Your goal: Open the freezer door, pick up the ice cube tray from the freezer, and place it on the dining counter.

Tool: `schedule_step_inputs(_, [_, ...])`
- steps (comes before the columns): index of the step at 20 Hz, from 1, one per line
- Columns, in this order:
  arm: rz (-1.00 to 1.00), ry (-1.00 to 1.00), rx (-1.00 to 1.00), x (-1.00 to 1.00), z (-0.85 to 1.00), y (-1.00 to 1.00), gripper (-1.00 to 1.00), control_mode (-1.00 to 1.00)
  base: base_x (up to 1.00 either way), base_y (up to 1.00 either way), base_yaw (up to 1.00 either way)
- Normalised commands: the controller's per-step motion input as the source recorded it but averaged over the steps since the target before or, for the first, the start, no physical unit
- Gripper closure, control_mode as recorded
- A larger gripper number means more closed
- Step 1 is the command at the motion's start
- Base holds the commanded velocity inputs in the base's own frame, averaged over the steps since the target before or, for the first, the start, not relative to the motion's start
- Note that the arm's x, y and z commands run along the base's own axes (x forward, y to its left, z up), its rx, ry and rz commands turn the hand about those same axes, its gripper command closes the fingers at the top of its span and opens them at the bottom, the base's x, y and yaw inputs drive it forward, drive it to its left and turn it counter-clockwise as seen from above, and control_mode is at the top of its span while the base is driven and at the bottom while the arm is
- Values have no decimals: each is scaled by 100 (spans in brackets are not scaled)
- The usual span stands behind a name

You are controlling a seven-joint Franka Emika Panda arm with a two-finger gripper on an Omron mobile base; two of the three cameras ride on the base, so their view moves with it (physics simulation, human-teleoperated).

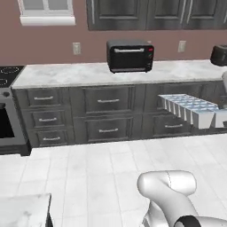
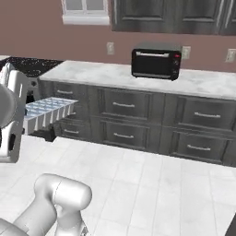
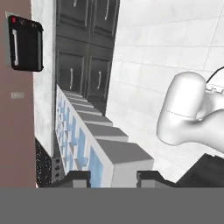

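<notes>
The ice cube tray (image 3: 83,140) is a grey oblong with several rows of pale blue cells. It hangs level in the air above the white tiled floor. My gripper (image 3: 113,177) is shut on its near end, one fingertip above the tray and one below it. In the left base view the ice cube tray (image 1: 190,108) juts in from the right edge. In the right base view the ice cube tray (image 2: 48,110) sticks out from my gripper (image 2: 25,120) at the left. A corner of the dining counter (image 1: 22,210) sits at the lower left. The freezer and its door are out of view.
Ahead runs a wall counter (image 1: 88,73) with a marbled top over dark drawers (image 1: 108,101). A black toaster oven (image 1: 130,55) stands on it, and a stove (image 1: 6,106) is at the far left. Open tiled floor (image 1: 88,164) lies between me and the cabinets.
</notes>
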Motion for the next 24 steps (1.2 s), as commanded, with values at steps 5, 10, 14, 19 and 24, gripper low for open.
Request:
schedule_step_inputs(5, [0, 0, 0, 0, 0, 0, 100, 100, 0, 2, 100])
schedule_step_inputs(10, [0, 0, 0, 0, 0, 0, 100, 100, 0, 4, 100])
schedule_step_inputs(14, [0, 0, 0, 0, 0, 0, 100, 100, 6, 0, 100])
schedule_step_inputs(19, [0, 0, 0, 0, 0, 0, 100, 100, 20, 0, 97])
schedule_step_inputs(24, [0, 0, 0, 0, 0, 0, 100, 100, 40, -56, 67])
